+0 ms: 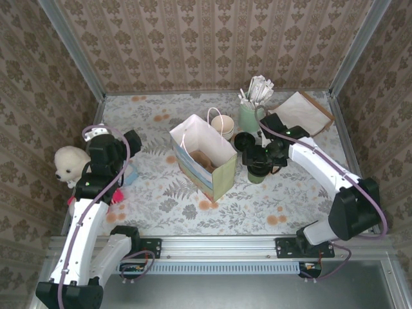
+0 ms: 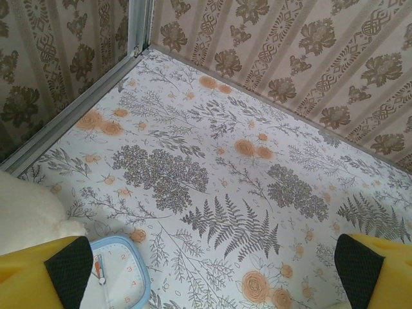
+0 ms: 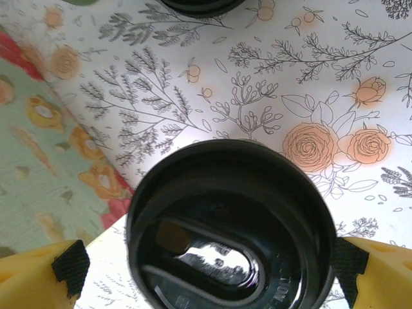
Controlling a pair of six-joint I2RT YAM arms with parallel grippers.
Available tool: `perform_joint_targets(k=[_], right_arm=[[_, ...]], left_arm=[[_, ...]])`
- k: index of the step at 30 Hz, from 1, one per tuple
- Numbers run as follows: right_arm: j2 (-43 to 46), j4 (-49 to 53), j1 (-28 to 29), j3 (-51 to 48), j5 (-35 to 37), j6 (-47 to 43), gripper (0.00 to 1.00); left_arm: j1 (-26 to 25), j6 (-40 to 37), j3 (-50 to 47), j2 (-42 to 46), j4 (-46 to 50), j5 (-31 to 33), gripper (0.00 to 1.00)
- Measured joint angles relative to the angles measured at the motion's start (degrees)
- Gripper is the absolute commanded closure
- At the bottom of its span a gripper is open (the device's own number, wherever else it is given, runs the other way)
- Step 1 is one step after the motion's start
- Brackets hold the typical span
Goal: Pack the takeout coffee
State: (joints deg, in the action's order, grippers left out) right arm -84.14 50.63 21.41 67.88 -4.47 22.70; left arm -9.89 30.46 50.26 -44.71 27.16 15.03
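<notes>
Wide right claw (image 3: 210,262) around takeout coffee (image 3: 232,212), lid (image 3: 277,187) up close (green wall (image 1: 255,175) from above); left claw (image 2: 212,265) wide.

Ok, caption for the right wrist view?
Open jaws flank the black-lidded coffee cup, floral table beyond, paper bag at left.

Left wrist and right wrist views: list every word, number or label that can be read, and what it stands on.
On the clock: orange hour numerals on the white face, too small to read for sure.
On the black lid: raised letters by the rim, too blurred to read.
No other text can be made out.
</notes>
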Motion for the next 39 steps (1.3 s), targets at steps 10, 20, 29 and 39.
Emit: perform_joint_targets(k=[10, 20, 29, 39], right_arm=[[-3.48, 2.95, 3.23, 3.15, 6.54, -0.02, 0.0], [-3.61, 6.23, 5.86, 6.43, 7.82, 0.0, 0.0], [-3.63, 8.11, 6.03, 6.27, 10.75, -0.15, 0.0], [-5.18, 7.41, 6.03, 4.68, 9.86, -0.15, 0.0]], left_arm=[[0.63, 0.0, 0.0, 0.74, 0.72, 0.76, 0.0], [0.98, 0.0, -0.04, 0.74, 0.7, 0.92, 0.0], [0.98, 0.0, -0.81, 0.85, 0.66, 0.9, 0.0], [1.38, 0.0, -0.81, 0.85, 0.68, 0.9, 0.0]])
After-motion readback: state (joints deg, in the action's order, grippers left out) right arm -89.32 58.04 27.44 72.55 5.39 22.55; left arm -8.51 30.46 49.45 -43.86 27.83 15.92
